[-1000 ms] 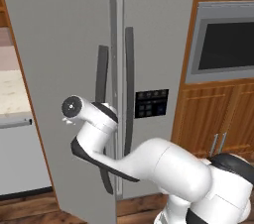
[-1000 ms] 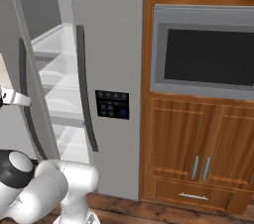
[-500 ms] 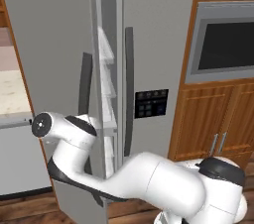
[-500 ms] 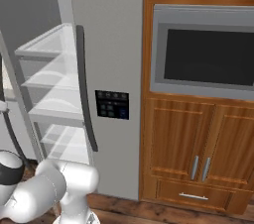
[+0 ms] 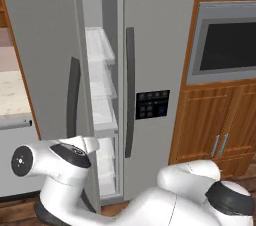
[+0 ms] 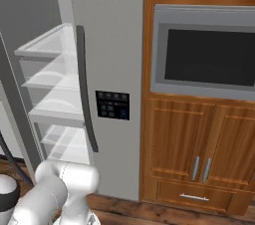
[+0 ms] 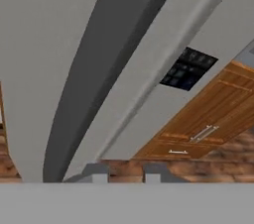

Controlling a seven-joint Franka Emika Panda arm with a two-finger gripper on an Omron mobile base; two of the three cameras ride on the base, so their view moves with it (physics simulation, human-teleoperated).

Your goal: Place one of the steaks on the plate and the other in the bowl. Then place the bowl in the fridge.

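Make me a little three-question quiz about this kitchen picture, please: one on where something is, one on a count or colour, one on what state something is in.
1. Where is the small black control panel?
A. on the fridge's right door
B. on the oven
C. on a wooden cabinet

2. How many dark bar handles does the fridge have?
A. one
B. two
C. four

3. What state is the fridge's left door in?
A. shut
B. swung open
C. taken off

Answers:
1 A, the panel sits on the grey right door beside its handle.
2 B, one bar on each door shows in the left base view.
3 B, the door stands out from the fridge and the white shelves inside show.
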